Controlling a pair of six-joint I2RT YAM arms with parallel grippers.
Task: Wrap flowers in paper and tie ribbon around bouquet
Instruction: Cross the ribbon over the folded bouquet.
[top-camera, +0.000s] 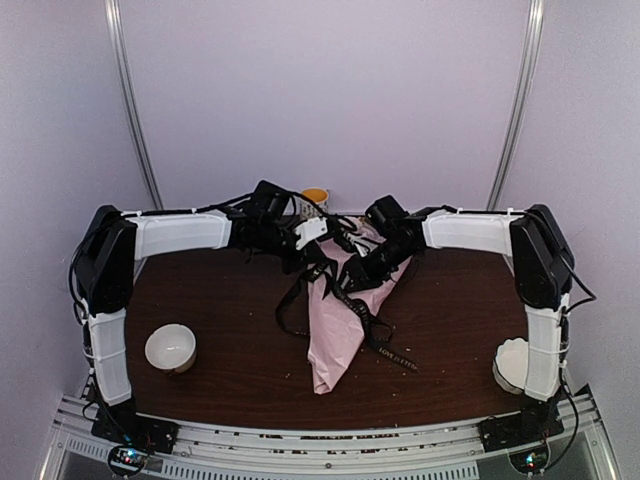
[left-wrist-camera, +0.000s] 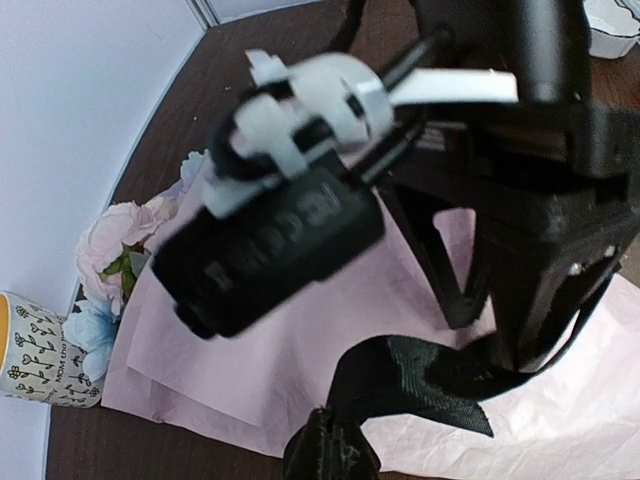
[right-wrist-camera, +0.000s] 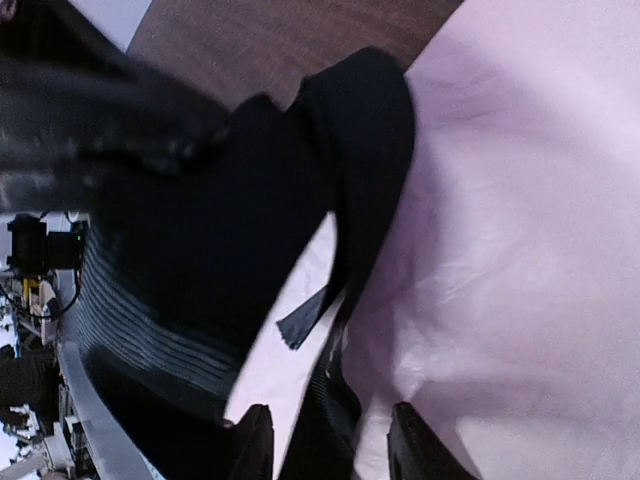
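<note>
Across the middle of the dark surface (top-camera: 230, 330), found the bouquet (top-camera: 335, 345) lying with its point toward the near edge and its wide end far, under both wrists. Saw the pink paper (left-wrist-camera: 290, 370) already rolled round the flowers (left-wrist-camera: 110, 245), with pale heads showing at the far end just beside a patterned cup (left-wrist-camera: 35, 350). Traced the ribbon (top-camera: 390, 352) draped loosely over the cone, ends trailing left and right, not yet knotted. Read the left fingers (left-wrist-camera: 322, 455) as pressed together, apparently pinching a loop of ribbon. Found the right fingers (right-wrist-camera: 250, 445) apart, with a strand passing unclamped between them.

Judged tying to be the step in hand. Thought it wise to keep the left pinch firm, re-grip the strand squarely with the right, and pull gently so as not to drag or unroll the thin paper.

Noted bare surface left and right of the cone, with one white bowl (top-camera: 170, 348) near left and another (top-camera: 510, 365) near right, both well apart from it. Saw little room far, with cup and wall close behind.
</note>
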